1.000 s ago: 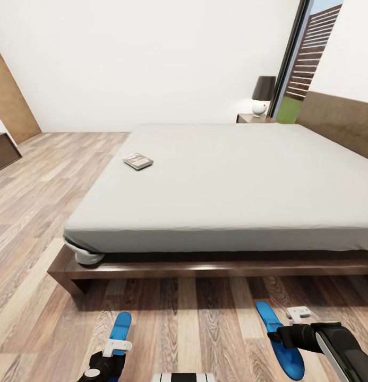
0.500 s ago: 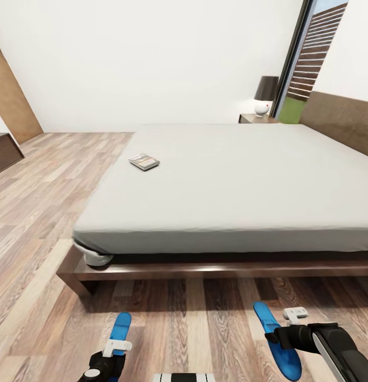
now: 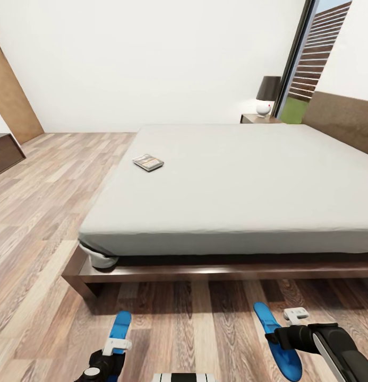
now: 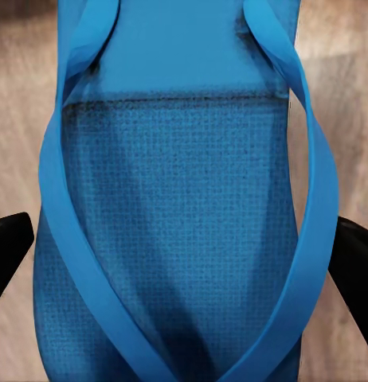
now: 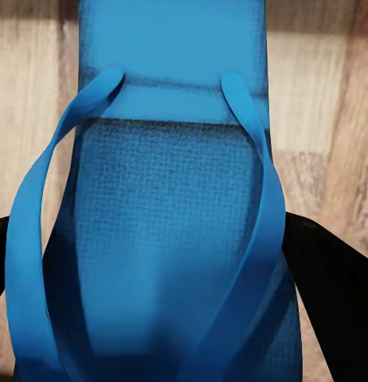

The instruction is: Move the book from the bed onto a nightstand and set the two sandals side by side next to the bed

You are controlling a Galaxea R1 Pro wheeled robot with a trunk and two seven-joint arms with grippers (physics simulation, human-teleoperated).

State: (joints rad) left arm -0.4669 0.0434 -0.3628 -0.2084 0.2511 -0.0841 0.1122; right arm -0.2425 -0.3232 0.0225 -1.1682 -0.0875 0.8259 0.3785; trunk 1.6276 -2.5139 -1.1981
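Note:
The book (image 3: 148, 162) lies flat on the grey mattress of the bed (image 3: 231, 180), near its left edge. One nightstand (image 3: 256, 119) stands at the bed's far corner by the headboard. My left gripper (image 3: 110, 356) is shut on a blue sandal (image 3: 121, 324) low over the floor in front of the bed. In the left wrist view that sandal (image 4: 180, 223) fills the space between the black fingers (image 4: 355, 270). My right gripper (image 3: 276, 337) is shut on the other sandal (image 3: 267, 317). Its sole and straps (image 5: 172, 239) sit between the fingers (image 5: 327, 278) over the planks.
A lamp (image 3: 268, 93) with a dark shade stands on the nightstand. A tall window (image 3: 311, 58) is behind it. The dark bed frame (image 3: 205, 270) juts out at floor level. A low dark cabinet (image 3: 4, 153) and a wooden panel (image 3: 11, 101) are at far left.
The whole view has shifted, so the bed sits a little further right in the picture. Both sandals keep their places in the grippers.

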